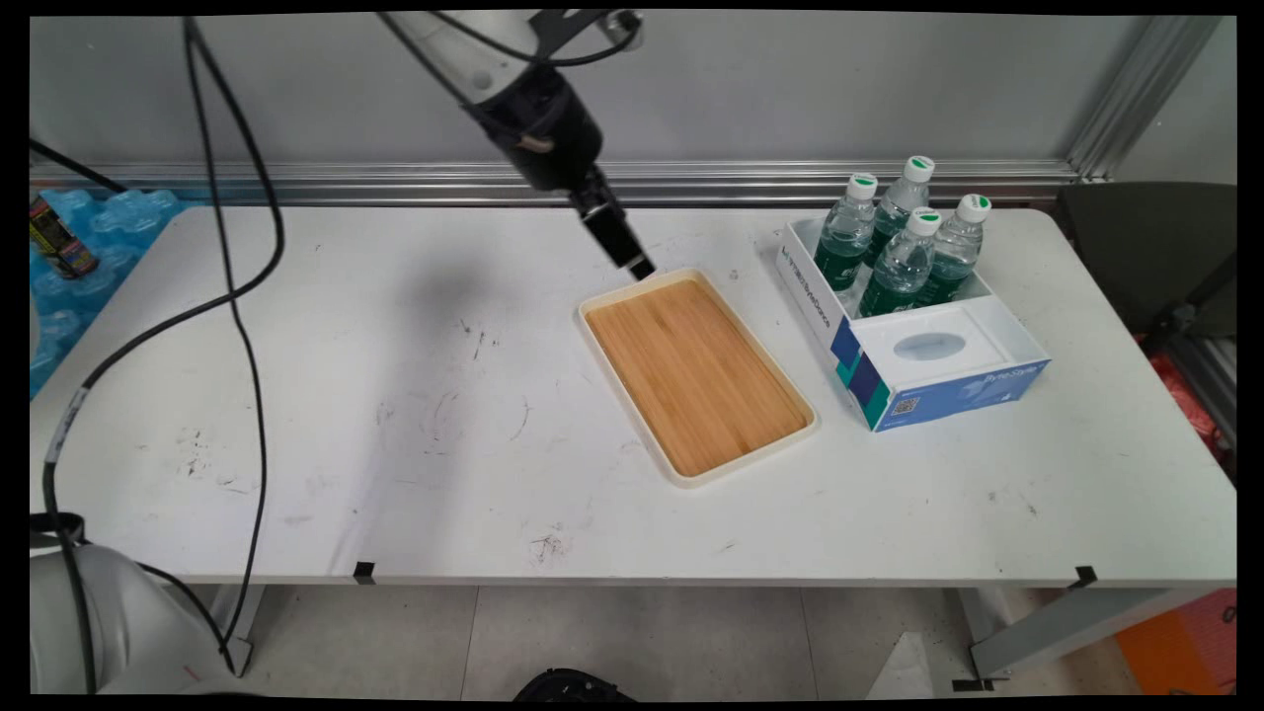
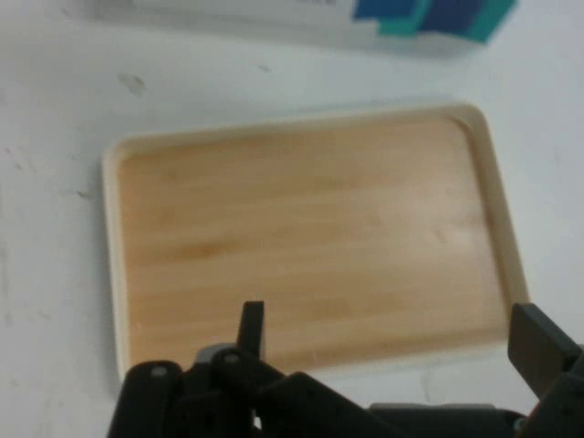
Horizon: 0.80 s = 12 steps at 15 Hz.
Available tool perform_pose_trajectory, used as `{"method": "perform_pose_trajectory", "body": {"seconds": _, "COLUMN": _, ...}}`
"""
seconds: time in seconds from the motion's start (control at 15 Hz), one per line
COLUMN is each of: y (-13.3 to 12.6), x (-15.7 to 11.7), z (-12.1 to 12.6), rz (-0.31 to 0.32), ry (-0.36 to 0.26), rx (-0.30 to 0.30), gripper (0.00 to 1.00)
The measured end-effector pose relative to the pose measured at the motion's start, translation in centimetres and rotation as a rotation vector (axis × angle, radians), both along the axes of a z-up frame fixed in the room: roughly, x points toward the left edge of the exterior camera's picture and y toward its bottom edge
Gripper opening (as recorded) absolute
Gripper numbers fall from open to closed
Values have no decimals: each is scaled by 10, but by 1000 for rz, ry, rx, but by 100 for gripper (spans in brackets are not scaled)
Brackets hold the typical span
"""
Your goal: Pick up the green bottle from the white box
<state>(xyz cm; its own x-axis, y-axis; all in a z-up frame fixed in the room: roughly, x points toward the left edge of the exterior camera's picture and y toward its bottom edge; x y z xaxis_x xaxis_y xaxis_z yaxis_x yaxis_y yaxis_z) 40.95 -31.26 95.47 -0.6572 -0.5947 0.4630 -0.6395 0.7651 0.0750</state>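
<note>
While the black gripper (image 1: 640, 267) hangs empty with its fingers spread wide at the far end of the wooden tray (image 1: 696, 375), nothing is held. The tray lies flat mid-table, beside a white box (image 1: 928, 385) holding four water bottles (image 1: 901, 259). Gripping the tray's thin rim would, I judge, need a fingertip on each side.

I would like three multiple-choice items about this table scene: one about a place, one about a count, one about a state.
1. Where is the black two-finger pincer?
A. over the far end of the cream-rimmed wooden tray
B. inside the white and blue cardboard box
C. at the table's near left corner

2. How many clear plastic water bottles with white caps stand in the box?
A. two
B. four
C. six

3. How is the pincer?
A. shut on a bottle
B. shut on the tray
C. open, holding nothing

Key: 1 A, its tip hangs at the tray's far rim; 2 B, four caps show; 3 C, the hand view shows its fingers apart.
</note>
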Motion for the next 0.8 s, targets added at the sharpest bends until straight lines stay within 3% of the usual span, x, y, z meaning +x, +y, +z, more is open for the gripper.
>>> {"method": "perform_pose_trajectory", "body": {"seconds": 0.33, "y": -29, "x": -26, "z": -15, "rz": 67, "ry": 25, "rx": -55, "gripper": 100}}
{"method": "perform_pose_trajectory", "body": {"seconds": 0.8, "y": -63, "x": -58, "z": -37, "rz": 79, "ry": 49, "rx": -111, "gripper": 100}}
